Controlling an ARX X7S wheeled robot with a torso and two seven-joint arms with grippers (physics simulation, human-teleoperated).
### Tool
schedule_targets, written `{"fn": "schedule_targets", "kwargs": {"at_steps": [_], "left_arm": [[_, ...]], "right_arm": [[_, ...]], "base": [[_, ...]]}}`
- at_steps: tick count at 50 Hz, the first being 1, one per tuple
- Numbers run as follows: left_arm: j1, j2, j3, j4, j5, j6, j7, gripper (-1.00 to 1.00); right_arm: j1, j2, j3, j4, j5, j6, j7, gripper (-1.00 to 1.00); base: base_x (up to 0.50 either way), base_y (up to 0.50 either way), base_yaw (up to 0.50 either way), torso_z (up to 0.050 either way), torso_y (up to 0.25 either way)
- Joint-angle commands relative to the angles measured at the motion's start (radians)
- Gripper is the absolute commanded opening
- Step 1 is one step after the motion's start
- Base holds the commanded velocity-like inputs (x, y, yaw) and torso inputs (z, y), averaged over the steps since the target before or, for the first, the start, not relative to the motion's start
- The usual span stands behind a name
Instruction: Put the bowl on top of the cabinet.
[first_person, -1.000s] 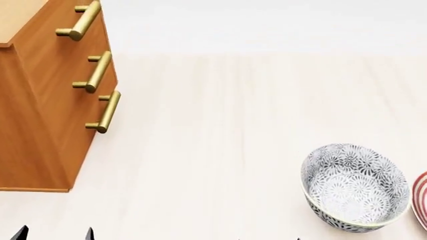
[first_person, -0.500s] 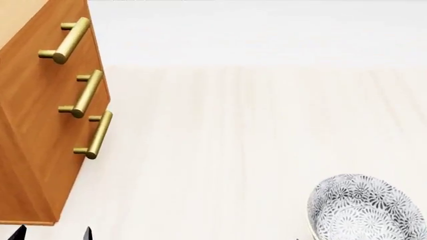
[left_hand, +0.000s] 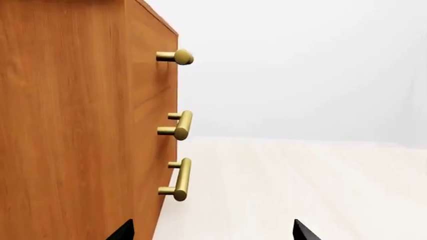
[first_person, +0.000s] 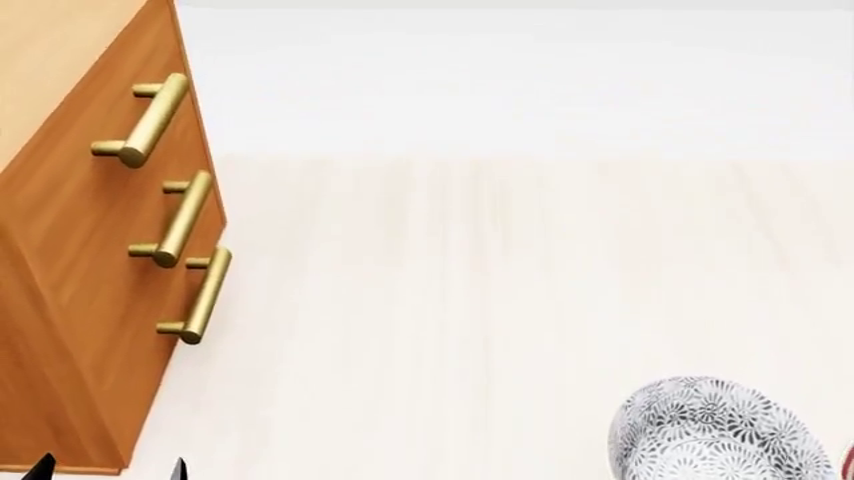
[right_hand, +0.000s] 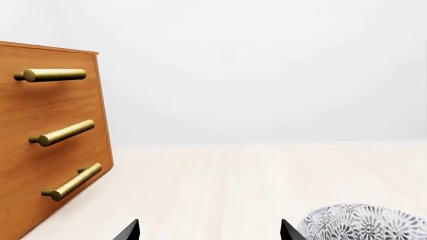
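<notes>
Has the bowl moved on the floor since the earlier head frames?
No: the bowl and cabinet slid down-frame together, so the head camera moved.

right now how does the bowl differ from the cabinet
The bowl is round, white with a dense grey-black floral pattern; the cabinet is boxy, plain orange-brown wood. The bowl is far smaller and low, while the cabinet stands tall. The cabinet's front carries three brass bar handles; the bowl has none. The bowl sits near the head view's lower right, the cabinet at its left. Both rest on the same pale surface, well apart.
</notes>
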Motion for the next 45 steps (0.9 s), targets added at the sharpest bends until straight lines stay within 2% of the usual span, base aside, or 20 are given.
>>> {"fn": "schedule_targets", "kwargs": {"at_steps": [1, 12, 20, 21, 23, 24, 25, 29, 35, 38, 42, 43, 45], "left_arm": [[0.000, -0.011, 0.010, 0.005, -0.007, -0.001, -0.012, 1.00], [-0.002, -0.019, 0.015, 0.005, -0.015, 0.000, -0.021, 1.00], [-0.004, -0.024, 0.021, 0.003, -0.018, 0.002, -0.028, 1.00], [0.005, -0.027, 0.029, 0.007, -0.023, 0.049, -0.003, 1.00], [-0.005, -0.034, 0.045, 0.035, -0.008, -0.047, -0.029, 1.00], [0.000, -0.037, 0.058, 0.029, 0.006, -0.002, -0.014, 1.00], [-0.010, -0.029, 0.057, 0.035, 0.013, -0.065, -0.043, 1.00], [-0.025, -0.030, 0.056, 0.025, -0.007, -0.087, -0.040, 1.00], [-0.061, -0.033, 0.092, 0.015, 0.007, -0.192, -0.046, 1.00], [-0.080, -0.026, 0.088, 0.009, 0.016, -0.246, -0.077, 1.00], [-0.102, -0.017, 0.080, 0.011, 0.006, -0.309, -0.101, 1.00], [-0.117, -0.011, 0.092, 0.015, 0.060, -0.352, -0.154, 1.00], [-0.114, 0.004, 0.095, 0.003, 0.114, -0.312, -0.210, 1.00]], "right_arm": [[-0.005, 0.009, -0.009, -0.004, 0.004, -0.011, 0.010, 1.00], [-0.002, 0.016, -0.008, -0.020, 0.031, 0.013, 0.024, 1.00], [-0.002, 0.022, -0.015, -0.085, 0.016, 0.136, 0.082, 1.00], [-0.003, 0.017, -0.008, -0.101, 0.019, 0.169, 0.104, 1.00], [-0.002, 0.000, 0.005, -0.113, -0.008, 0.207, 0.162, 1.00], [-0.005, -0.006, 0.006, -0.111, -0.019, 0.189, 0.173, 1.00], [-0.015, -0.028, 0.027, -0.115, -0.023, 0.171, 0.211, 1.00], [-0.049, -0.023, 0.016, -0.128, -0.108, 0.045, 0.231, 1.00], [-0.075, -0.030, 0.034, -0.173, -0.124, 0.045, 0.274, 1.00], [-0.092, -0.026, 0.055, -0.199, -0.077, 0.009, 0.270, 1.00], [-0.074, -0.026, 0.112, -0.215, 0.096, 0.052, 0.261, 1.00], [-0.067, -0.011, 0.114, -0.214, 0.133, 0.046, 0.230, 1.00], [-0.063, -0.001, 0.128, -0.202, 0.208, 0.010, 0.181, 1.00]], "base": [[0.00, 0.00, 0.00, 0.050, 0.000], [0.00, 0.00, 0.00, 0.050, 0.000], [0.00, 0.00, 0.00, 0.050, 0.000], [0.00, 0.00, 0.00, 0.050, 0.000], [0.00, 0.00, 0.00, 0.026, 0.000], [0.00, 0.00, 0.00, 0.000, 0.000], [0.00, 0.00, 0.00, 0.000, 0.000], [0.00, 0.00, 0.00, 0.000, 0.000], [0.00, 0.00, 0.00, 0.000, 0.000], [0.00, 0.00, 0.00, 0.000, 0.000], [0.00, 0.00, 0.00, 0.000, 0.000], [0.00, 0.00, 0.00, 0.000, 0.000], [0.00, 0.00, 0.00, 0.000, 0.000]]}}
